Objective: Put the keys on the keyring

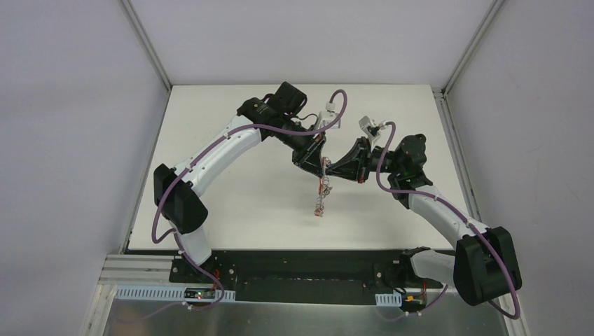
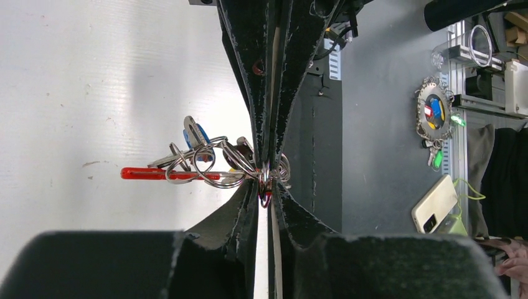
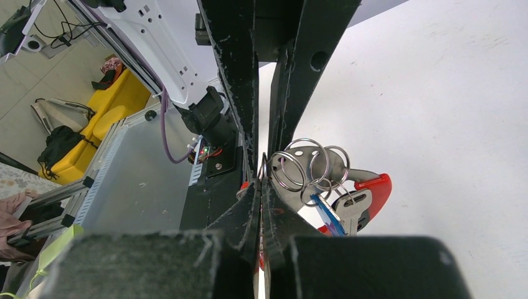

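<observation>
Left claw (image 2: pixel 266 196) pinching keyring (image 2: pixel 149 173) ring; right claw (image 3: pixel 261 187) clamped there too; bunch hangs beside tips.

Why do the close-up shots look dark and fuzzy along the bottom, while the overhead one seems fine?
Left wrist view: the black bulk along the bottom sits too near the lens and blurs, while the keyring is sharp, its rings glinting. Right wrist view: same blurred dark foreground, bright table. Top view: even light, faint shadows under the arms, keyring too small for detail.
</observation>
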`<state>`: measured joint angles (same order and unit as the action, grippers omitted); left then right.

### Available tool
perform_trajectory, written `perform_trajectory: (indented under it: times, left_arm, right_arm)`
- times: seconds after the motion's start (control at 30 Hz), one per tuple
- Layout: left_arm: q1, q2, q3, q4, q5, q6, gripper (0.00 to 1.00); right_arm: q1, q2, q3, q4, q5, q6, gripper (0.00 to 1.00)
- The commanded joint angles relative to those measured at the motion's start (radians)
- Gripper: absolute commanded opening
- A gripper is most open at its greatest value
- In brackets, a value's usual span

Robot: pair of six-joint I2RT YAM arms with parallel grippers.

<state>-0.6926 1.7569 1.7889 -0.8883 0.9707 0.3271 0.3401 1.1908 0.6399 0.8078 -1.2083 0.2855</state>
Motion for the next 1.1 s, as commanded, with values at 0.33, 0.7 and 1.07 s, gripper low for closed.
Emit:
perform_trajectory:
  times: [0.33,0.7,1.07]
  left_arm:
    - [0.002,-0.031,0.004,0.036,0.087,-0.021,0.0]
    - [-0.017,-0.013,0.145,-0.163,-0.169,0.022,0.0]
    - [-0.099,0.094,0.411,-0.463,-0.448,0.08,0.0]
  right_arm:
    - [-0.009,-0.023,0.016,0.073,-0.004,0.013,0.0]
    - [-0.009,-0.042,0.025,-0.035,0.002,-0.101,0.04]
    - [-0.008,-0.049,0.023,-0.036,-0.007,-0.108,0.25]
